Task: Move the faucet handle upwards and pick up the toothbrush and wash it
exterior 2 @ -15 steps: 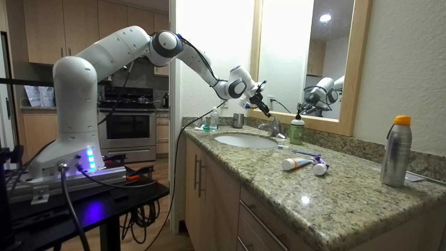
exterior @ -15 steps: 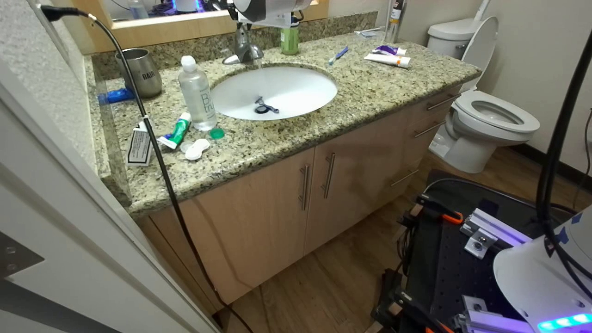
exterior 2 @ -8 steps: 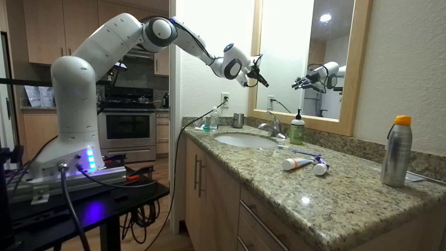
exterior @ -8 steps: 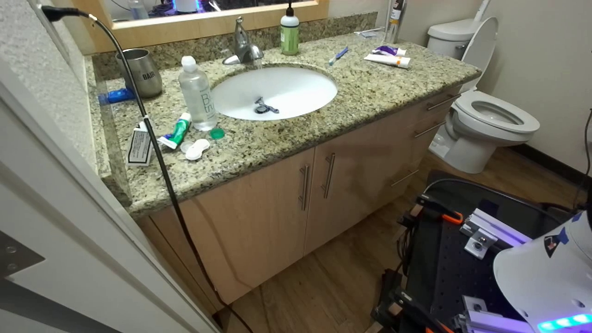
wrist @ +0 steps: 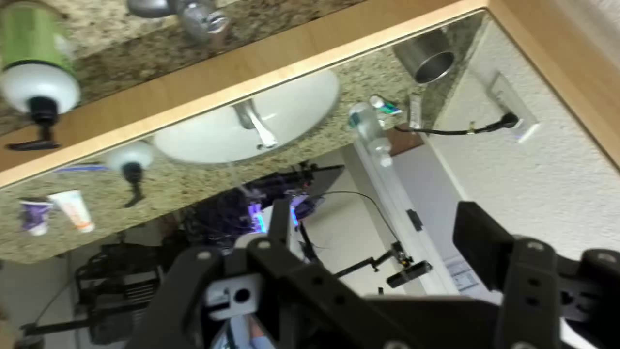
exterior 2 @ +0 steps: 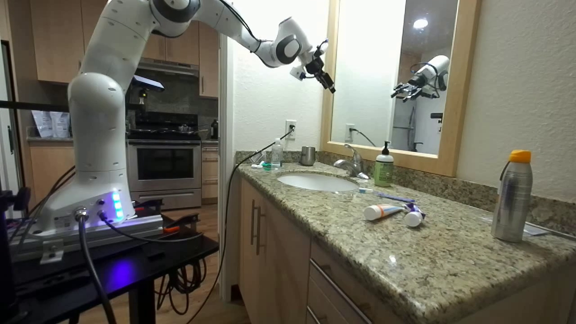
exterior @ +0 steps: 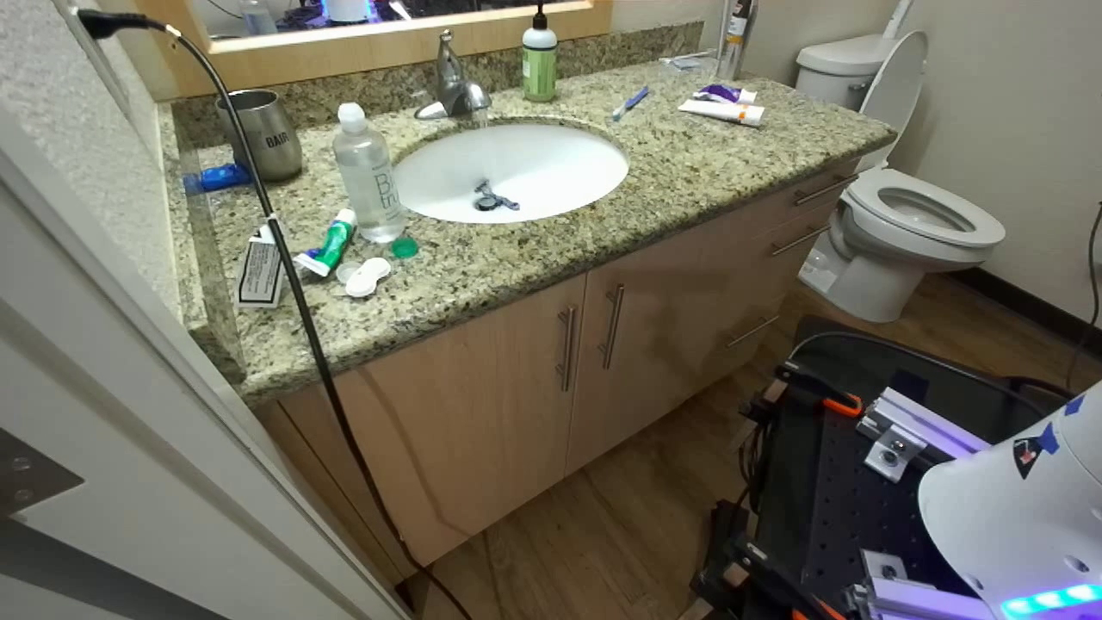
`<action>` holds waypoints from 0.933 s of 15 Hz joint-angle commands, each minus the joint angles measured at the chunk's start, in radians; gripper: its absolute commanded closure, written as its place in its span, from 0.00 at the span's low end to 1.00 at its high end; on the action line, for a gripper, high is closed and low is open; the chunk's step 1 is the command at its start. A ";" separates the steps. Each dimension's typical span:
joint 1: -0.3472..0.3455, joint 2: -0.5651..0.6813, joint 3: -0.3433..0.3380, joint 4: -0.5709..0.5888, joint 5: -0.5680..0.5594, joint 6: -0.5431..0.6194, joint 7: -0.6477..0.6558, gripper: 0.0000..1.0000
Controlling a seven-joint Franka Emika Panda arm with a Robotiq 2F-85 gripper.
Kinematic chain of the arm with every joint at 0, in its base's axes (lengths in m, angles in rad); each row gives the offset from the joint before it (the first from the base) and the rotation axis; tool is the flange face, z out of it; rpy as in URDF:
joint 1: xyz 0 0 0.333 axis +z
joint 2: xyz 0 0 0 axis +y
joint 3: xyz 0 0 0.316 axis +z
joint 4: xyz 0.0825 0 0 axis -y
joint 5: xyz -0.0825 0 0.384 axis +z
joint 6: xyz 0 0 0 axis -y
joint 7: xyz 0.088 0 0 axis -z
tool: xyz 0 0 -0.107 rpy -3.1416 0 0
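My gripper (exterior 2: 333, 90) hangs high in front of the mirror, above and apart from the faucet. Its jaws stand wide open in the wrist view (wrist: 375, 224), nothing between them. The silvery faucet handle (exterior: 445, 45) points upward on the faucet (exterior: 452, 86), and water (exterior: 481, 119) runs from the spout. In an exterior view the same raised lever (exterior 2: 350, 147) shows left of the soap bottle. A blue-and-white toothbrush (exterior: 631, 103) lies on the counter to the right of the basin (exterior: 560, 164), also seen as a toothbrush (exterior 2: 392, 196) near the tubes.
A green soap bottle (exterior: 539, 65) stands beside the faucet. Toothpaste tubes (exterior: 721, 112) lie past the toothbrush. A razor (exterior: 497, 200) sits in the basin. A clear bottle (exterior: 368, 176) and steel mug (exterior: 261, 138) stand left. The mirror (exterior 2: 373, 81) rises behind the counter.
My gripper has lifted up and back from the faucet, leaving the handle uncovered. In the mirror its fingers look wider apart now. Water runs throughout; the toothbrush has not moved.
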 commanded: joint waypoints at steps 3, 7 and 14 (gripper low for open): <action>0.020 -0.278 -0.140 -0.086 -0.249 -0.390 0.154 0.00; -0.029 -0.257 -0.192 0.026 -0.164 -0.693 0.130 0.00; -0.164 0.062 -0.280 0.245 0.078 -0.755 0.262 0.00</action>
